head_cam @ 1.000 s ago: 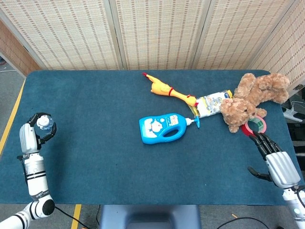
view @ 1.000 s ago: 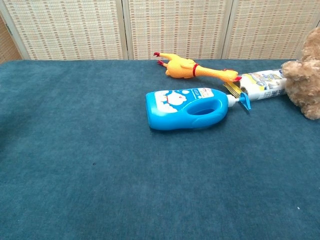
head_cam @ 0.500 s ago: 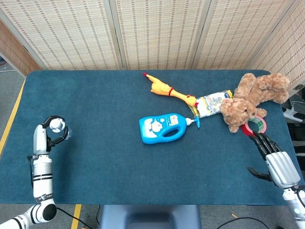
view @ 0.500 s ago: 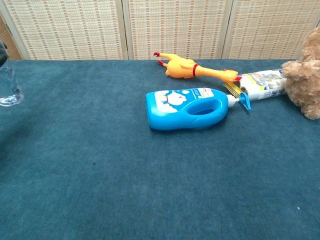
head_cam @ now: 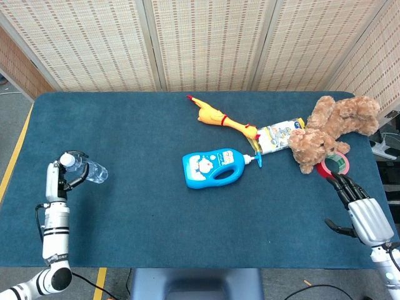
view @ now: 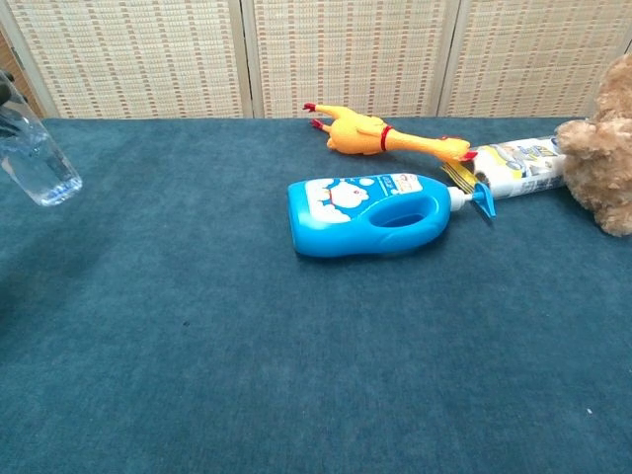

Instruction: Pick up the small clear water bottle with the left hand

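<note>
The small clear water bottle (head_cam: 89, 170) with a white cap is held in the air at the far left, tilted with its base pointing right. My left hand (head_cam: 60, 181) grips it near the cap end. In the chest view only the bottle (view: 38, 164) shows, slanting in from the left edge; the left hand itself is almost entirely out of that frame. My right hand (head_cam: 362, 211) hovers at the right edge of the table, fingers spread and holding nothing.
A blue detergent bottle (head_cam: 216, 167) lies on its side at the table's middle. Behind it lie a yellow rubber chicken (head_cam: 217, 117) and a white tube (head_cam: 279, 135). A brown teddy bear (head_cam: 328, 128) and a red tape roll (head_cam: 335, 164) sit at the right.
The left hand has moved right and turned, swinging the bottle from cap-up toward a tilt with its base to the right. The bottle now reaches further into the chest view. The right hand is still.
</note>
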Motion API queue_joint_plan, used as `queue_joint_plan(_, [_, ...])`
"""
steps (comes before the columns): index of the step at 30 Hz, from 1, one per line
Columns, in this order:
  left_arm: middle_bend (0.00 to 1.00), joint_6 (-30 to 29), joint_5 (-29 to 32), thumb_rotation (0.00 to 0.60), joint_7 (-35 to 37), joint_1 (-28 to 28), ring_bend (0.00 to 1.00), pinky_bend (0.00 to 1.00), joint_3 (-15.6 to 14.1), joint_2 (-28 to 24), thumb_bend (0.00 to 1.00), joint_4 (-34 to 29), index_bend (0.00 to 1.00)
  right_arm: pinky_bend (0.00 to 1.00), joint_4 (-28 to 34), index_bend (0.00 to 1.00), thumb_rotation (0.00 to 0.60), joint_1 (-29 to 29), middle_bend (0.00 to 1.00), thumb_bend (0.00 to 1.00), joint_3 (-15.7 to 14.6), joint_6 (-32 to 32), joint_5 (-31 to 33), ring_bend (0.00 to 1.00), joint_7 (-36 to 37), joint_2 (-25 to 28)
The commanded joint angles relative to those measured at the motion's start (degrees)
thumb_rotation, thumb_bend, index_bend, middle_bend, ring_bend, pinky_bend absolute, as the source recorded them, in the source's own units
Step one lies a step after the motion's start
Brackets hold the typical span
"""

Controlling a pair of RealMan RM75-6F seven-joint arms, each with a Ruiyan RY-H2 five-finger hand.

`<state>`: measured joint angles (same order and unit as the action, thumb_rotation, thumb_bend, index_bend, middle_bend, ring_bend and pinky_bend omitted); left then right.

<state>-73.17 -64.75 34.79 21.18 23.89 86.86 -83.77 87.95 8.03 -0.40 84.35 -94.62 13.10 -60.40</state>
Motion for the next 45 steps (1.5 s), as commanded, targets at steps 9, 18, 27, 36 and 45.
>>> queue_joint_plan(9, [0.69, -1.6, 1.1, 0.6, -12.0, 1.6, 0.57, 0.51, 2.2, -5.0, 0.59, -2.3, 0.61, 0.17, 0.0, 0.0, 0.6, 0.1, 0.0, 0.11, -0.1, -0.2, -0.1, 0.0, -0.2, -0.1])
queue_joint_plan(18, [0.69, 1.9, 2.7, 0.6, -9.4, 0.5, 0.57, 0.51, -2.7, 0.9, 0.59, 2.1, 0.61, 0.17, 0.4, 0.0, 0.6, 0.3, 0.0, 0.11, -0.1, -1.1, 0.5, 0.0, -0.9, 0.0])
queue_joint_plan(27, [0.69, -5.0, -2.2, 0.6, -10.0, 1.1, 0.57, 0.51, 2.5, -2.6, 0.59, -2.5, 0.61, 0.17, 0.2, 0.0, 0.6, 0.2, 0.0, 0.11, -0.2, -0.6, 0.2, 0.0, -0.6, 0.1])
queue_joint_plan(36, [0.68, -1.3, 0.6, 0.6, -10.3, -0.6, 0.57, 0.51, -1.5, -1.8, 0.6, -1.2, 0.61, 0.17, 0.3, 0.0, 0.6, 0.5, 0.0, 0.11, -0.2, -1.4, 0.4, 0.0, -1.4, -0.2])
queue_joint_plan(45, [0.68, 0.6, 2.1, 0.6, -6.9, 0.4, 0.57, 0.51, -3.1, 7.7, 0.59, 8.3, 0.61, 0.17, 0.8, 0.0, 0.6, 1.2, 0.0, 0.12, -0.4, -3.5, 0.9, 0.0, -3.1, -0.2])
